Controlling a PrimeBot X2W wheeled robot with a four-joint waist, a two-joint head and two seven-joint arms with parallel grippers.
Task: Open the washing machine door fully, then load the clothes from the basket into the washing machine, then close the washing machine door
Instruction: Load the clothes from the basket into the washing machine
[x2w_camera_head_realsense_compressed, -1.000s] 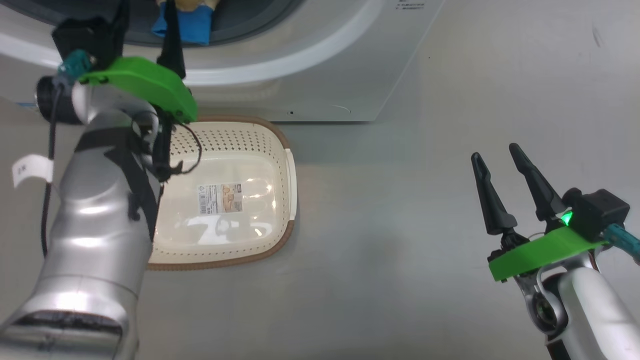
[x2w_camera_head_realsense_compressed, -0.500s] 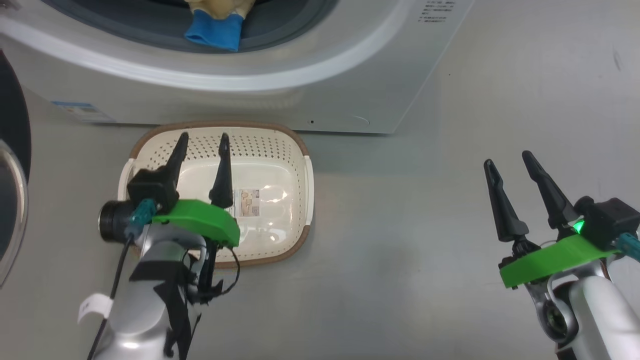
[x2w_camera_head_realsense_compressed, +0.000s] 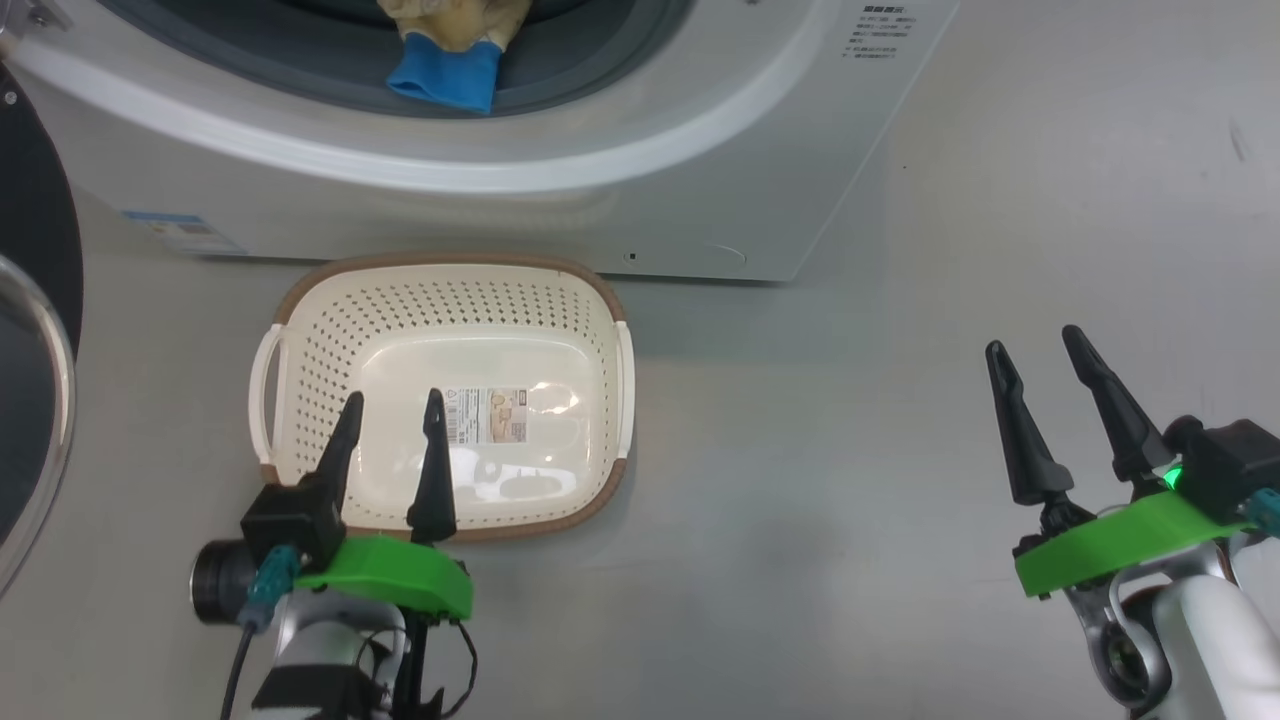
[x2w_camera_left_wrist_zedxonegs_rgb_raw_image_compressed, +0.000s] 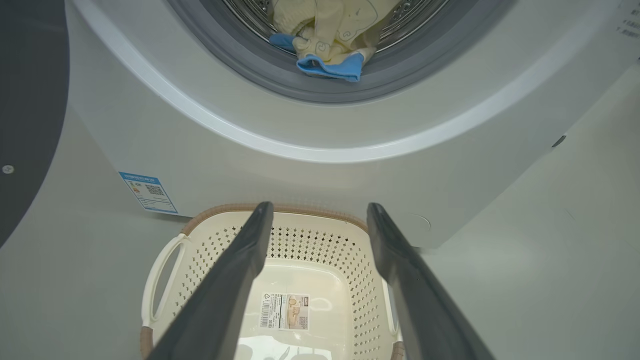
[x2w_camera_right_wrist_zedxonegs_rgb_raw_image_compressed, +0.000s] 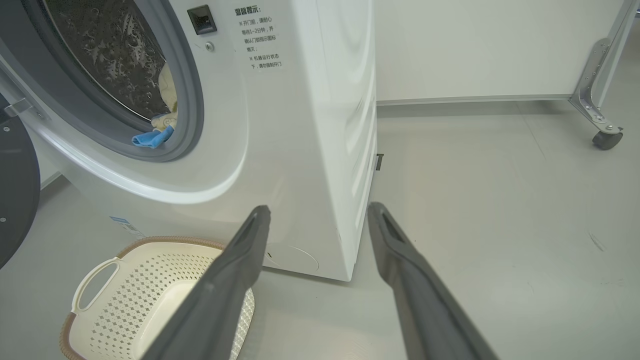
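The left gripper (x2w_camera_head_realsense_compressed: 392, 397), two long dark fingers on a green plastic mount, stands at the lower left of the head view and points up toward the big white front-loading washing machine (x2w_camera_head_realsense_compressed: 700, 150). Its jaws are wide apart and nothing is between them. The tips lie over the near part of the small rectangular cream plastic basket (x2w_camera_head_realsense_compressed: 440, 262) with perforated sides and a brown rim, but I cannot tell how high above it they are. The silver forearm behind the gripper is cut off by the bottom edge. The right gripper (x2w_camera_head_realsense_compressed: 1033, 340) is at the lower right, over the grey floor (x2w_camera_head_realsense_compressed: 800, 450) and well apart from the basket. Its fingers are also spread wide and hold nothing, and its arm is cut by the corner. The basket sits on the floor just in front of the machine, and its glossy bottom shows a label sticker (x2w_camera_head_realsense_compressed: 487, 415). The soft pale yellow clothes (x2w_camera_left_wrist_zedxonegs_rgb_raw_image_compressed: 330, 25) lie in the mouth of the drum, with one blue cuff (x2w_camera_head_realsense_compressed: 445, 85) hanging over the grey rubber gasket (x2w_camera_left_wrist_zedxonegs_rgb_raw_image_compressed: 270, 75). Their upper part is cut off by the top edge. The round door (x2w_camera_head_realsense_compressed: 40, 230) with the glossy black ring is swung open at the left and is seen only in part.
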